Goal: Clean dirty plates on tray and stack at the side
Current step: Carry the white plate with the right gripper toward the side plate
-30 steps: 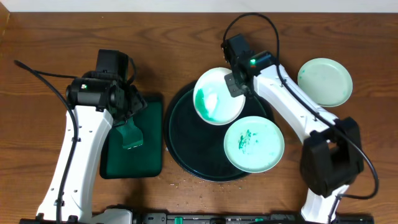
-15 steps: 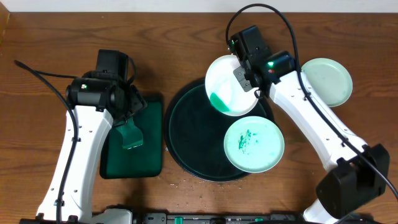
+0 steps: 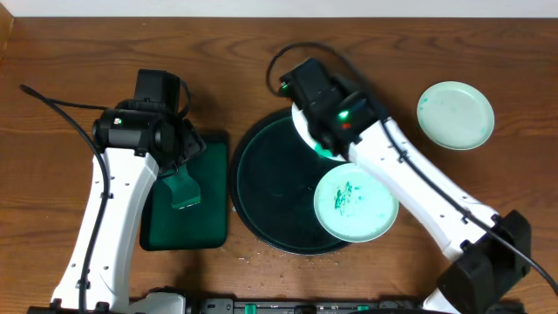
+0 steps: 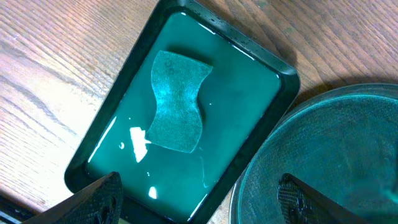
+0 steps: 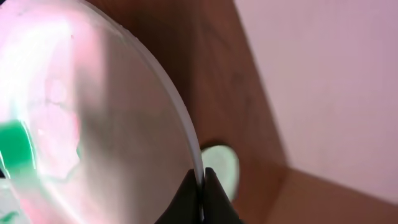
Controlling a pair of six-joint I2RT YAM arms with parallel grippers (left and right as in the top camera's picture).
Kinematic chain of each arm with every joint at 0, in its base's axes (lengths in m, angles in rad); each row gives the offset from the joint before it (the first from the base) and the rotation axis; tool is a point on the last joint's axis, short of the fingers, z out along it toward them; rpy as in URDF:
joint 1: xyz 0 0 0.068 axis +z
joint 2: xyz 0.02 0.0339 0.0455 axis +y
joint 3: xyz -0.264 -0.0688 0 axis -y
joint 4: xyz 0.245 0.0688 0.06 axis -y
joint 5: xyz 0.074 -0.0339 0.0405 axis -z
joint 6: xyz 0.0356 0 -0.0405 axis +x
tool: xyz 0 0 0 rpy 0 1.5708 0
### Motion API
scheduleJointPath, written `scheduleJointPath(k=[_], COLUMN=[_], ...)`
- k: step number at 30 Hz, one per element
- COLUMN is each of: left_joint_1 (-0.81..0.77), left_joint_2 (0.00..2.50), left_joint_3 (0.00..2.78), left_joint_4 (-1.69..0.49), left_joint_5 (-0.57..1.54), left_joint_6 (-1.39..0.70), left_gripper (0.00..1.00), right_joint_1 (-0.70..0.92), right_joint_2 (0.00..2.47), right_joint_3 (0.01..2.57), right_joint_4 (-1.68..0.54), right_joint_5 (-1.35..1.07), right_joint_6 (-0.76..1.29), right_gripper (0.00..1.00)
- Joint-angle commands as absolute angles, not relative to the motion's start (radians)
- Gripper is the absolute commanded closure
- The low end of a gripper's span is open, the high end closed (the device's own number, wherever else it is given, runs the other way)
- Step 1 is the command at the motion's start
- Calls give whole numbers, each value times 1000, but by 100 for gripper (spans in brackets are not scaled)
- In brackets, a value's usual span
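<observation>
My right gripper (image 5: 201, 194) is shut on the rim of a white plate (image 5: 93, 124) smeared with teal. It holds the plate steeply tilted above the far edge of the round black-green tray (image 3: 266, 187). From overhead only a sliver of this plate (image 3: 302, 125) shows under the right wrist. A second plate (image 3: 356, 202) with teal marks lies on the tray's right side. A third plate (image 3: 455, 114) lies on the table at the far right. My left gripper (image 4: 199, 208) is open and empty above the rectangular tray.
A dark green rectangular tray (image 3: 214, 187) left of the round tray holds liquid and a green sponge (image 4: 177, 102). Small crumbs lie on the wood in front of the round tray. Cables run behind both arms.
My right arm has lifted the plate, tipping it steeper, so it is now mostly hidden under the wrist. The left arm has not moved.
</observation>
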State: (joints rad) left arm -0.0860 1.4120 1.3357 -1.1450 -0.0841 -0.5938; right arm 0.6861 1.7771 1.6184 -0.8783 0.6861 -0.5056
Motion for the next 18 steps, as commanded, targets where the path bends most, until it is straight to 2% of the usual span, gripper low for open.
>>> scheduleJointPath(k=[1, 13, 18], left_joint_1=[-84, -84, -84], left_joint_2=[1429, 1480, 1493], left_joint_3=[1343, 1343, 1343], left_joint_4=[-1147, -1152, -1152], left_joint_5=[-87, -86, -86], left_joint_6=[-576, -576, -576], left_gripper=[20, 20, 20], right_joint_1=[735, 832, 851], right_joint_2=[1750, 1750, 1750], right_joint_3=[1624, 1624, 1624], right_joint_4=[-875, -871, -802], right_joint_5=[878, 1097, 1189], right_joint_6=[-640, -821, -891], right_gripper=[99, 99, 99])
